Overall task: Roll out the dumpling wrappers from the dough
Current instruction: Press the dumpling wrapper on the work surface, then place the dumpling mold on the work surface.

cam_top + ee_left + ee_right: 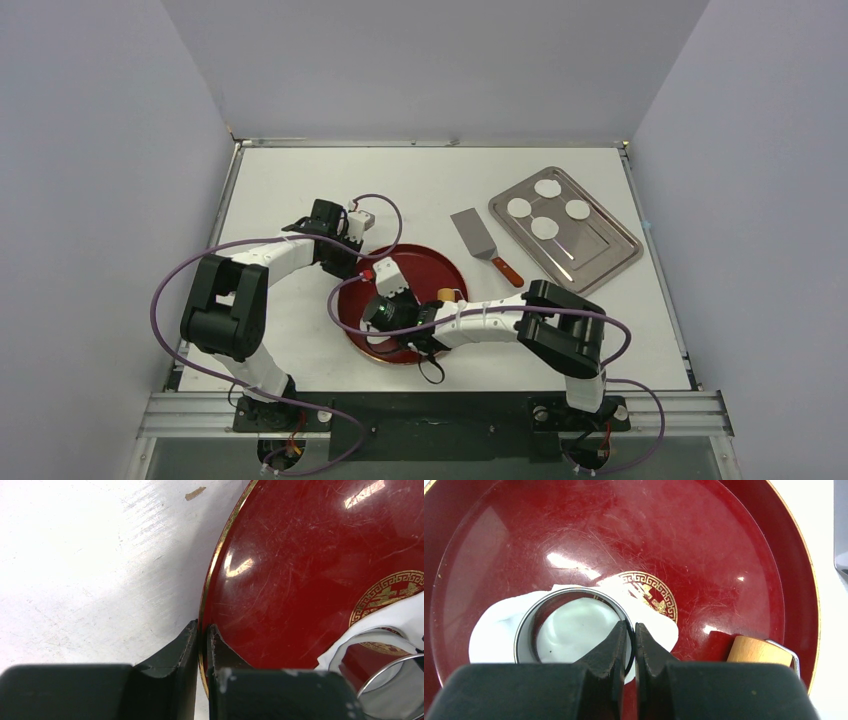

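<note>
The dough [494, 630] is a thin white ragged sheet lying in a red plate [704, 545]. A metal ring cutter [569, 591] stands on the dough. My right gripper [630, 630] is shut on the ring's right wall, one finger inside and one outside. My left gripper [202, 635] is shut on the plate's gold rim [212, 575] at its left edge. In the top view the left gripper [352, 268] is at the plate's left rim and the right gripper [385, 318] is over the plate [440, 270]. Several round dumpling wrappers [545, 228] lie on the tray at the right.
A steel tray [600, 250] sits at the back right. A metal spatula [478, 238] with a red-brown handle lies between plate and tray. A wooden handle with a wire frame [756, 652] rests on the plate's right side. A small brown scrap [195, 493] lies on the table.
</note>
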`<action>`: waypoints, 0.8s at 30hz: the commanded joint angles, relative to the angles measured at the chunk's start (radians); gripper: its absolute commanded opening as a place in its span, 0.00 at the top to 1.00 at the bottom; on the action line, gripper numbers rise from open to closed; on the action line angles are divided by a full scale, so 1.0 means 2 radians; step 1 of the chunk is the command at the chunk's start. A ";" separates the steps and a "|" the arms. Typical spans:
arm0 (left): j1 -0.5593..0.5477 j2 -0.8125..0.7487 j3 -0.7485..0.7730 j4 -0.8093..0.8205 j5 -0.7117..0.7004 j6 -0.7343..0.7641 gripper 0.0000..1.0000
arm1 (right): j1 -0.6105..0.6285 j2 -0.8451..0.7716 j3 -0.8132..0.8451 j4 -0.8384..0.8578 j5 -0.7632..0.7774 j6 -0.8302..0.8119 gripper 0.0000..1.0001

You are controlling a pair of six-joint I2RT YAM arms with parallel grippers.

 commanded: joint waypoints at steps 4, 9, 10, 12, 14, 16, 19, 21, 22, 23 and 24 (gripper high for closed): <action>-0.003 -0.017 -0.001 0.020 -0.006 0.010 1.00 | 0.000 0.031 -0.002 -0.026 -0.052 -0.002 1.00; -0.003 -0.018 -0.002 0.020 -0.003 0.010 1.00 | 0.000 0.016 -0.007 -0.031 -0.047 0.001 1.00; -0.003 -0.018 -0.002 0.020 -0.003 0.010 1.00 | 0.000 0.011 -0.010 -0.029 -0.046 0.003 1.00; -0.003 -0.018 -0.004 0.020 -0.004 0.011 1.00 | 0.000 0.006 -0.014 -0.025 -0.045 0.006 1.00; -0.003 -0.018 -0.003 0.021 -0.006 0.011 1.00 | 0.000 0.001 -0.016 -0.020 -0.044 0.008 1.00; -0.003 -0.018 -0.003 0.021 -0.007 0.011 1.00 | 0.000 -0.004 -0.013 -0.021 -0.041 0.007 1.00; -0.003 -0.019 -0.004 0.021 -0.011 0.012 1.00 | 0.000 -0.020 -0.011 -0.025 -0.030 0.007 1.00; -0.003 -0.018 -0.005 0.021 -0.014 0.012 1.00 | -0.002 -0.034 -0.010 -0.027 -0.018 0.009 1.00; -0.003 -0.018 -0.007 0.023 -0.015 0.013 1.00 | -0.002 -0.039 -0.010 -0.028 -0.013 0.010 1.00; -0.003 -0.018 -0.007 0.023 -0.016 0.013 1.00 | -0.002 -0.047 -0.010 -0.027 -0.010 0.010 1.00; -0.003 -0.017 -0.007 0.023 -0.017 0.013 1.00 | -0.002 -0.052 -0.011 -0.025 -0.007 0.010 1.00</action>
